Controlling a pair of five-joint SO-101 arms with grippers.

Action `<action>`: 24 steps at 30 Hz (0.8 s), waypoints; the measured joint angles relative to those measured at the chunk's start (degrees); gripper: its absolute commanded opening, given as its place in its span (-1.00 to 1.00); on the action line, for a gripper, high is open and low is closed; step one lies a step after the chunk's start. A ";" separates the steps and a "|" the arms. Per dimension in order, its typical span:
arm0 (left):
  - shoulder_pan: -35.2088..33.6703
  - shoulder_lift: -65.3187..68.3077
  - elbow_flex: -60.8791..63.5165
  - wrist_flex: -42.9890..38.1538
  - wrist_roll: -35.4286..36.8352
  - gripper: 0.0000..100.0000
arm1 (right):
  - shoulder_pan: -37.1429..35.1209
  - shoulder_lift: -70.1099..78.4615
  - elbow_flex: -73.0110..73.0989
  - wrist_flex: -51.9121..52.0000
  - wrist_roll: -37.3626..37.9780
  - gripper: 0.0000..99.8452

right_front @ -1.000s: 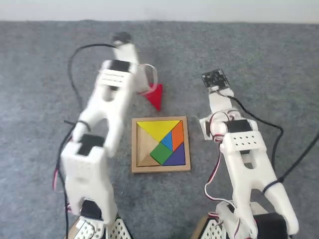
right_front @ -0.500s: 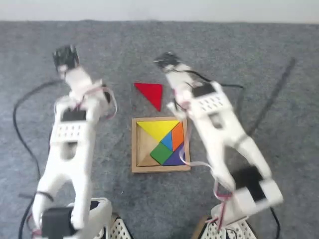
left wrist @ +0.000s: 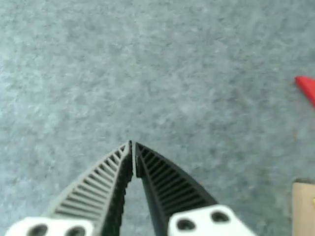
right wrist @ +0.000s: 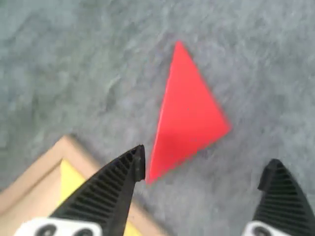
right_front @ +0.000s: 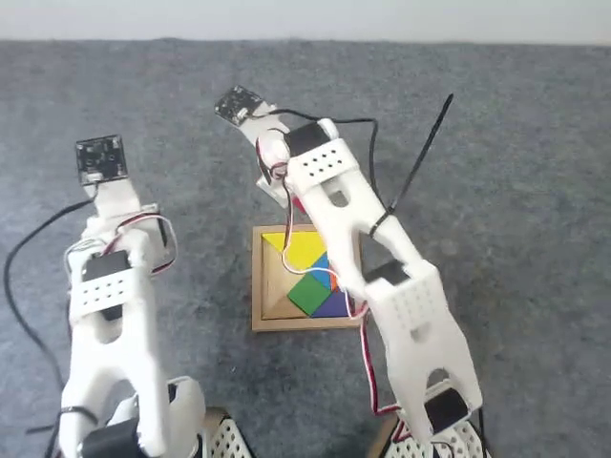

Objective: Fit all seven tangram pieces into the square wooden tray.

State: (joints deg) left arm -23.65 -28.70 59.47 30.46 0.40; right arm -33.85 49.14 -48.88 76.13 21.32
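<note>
Red is the colour left out: the red triangle lies flat on the grey desk, just beyond the tray's 12 o'clock edge and not touching it.

Your right claw hangs over the triangle with its jaws spread wide. One tip is at the triangle's near corner and the other is off to the side over bare desk, so nothing is pinched yet.

Your left claw is pressed together, holding nothing, out at the tray's 9 o'clock and well apart from it.

Inside the tray you can see a yellow piece at 12 o'clock and a green piece towards 6. Blue, orange and purple slivers show beside them, partly under the right arm.

The 9 o'clock side shows pale wood. You cannot tell whether that is bare tray floor or an unpainted piece.

By my reckoning most of the job is done. The red triangle needs picking up and seating, and that pale side needs checking for a gap of matching shape.
</note>
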 measured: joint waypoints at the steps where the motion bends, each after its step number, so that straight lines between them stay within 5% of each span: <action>1: -0.70 0.18 0.00 0.00 -0.88 -0.98 | 0.00 2.90 -4.13 0.53 0.00 -0.23; 10: -1.41 0.26 1.58 0.00 -2.11 -0.97 | -0.09 22.95 -32.70 -1.67 -2.99 -0.55; 24: -1.58 0.26 1.67 0.00 -2.11 -0.97 | -0.97 23.74 -22.95 -6.59 -4.48 -0.48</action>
State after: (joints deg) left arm -25.23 -28.44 61.14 30.46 -1.71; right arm -34.81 72.88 -71.82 69.54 16.84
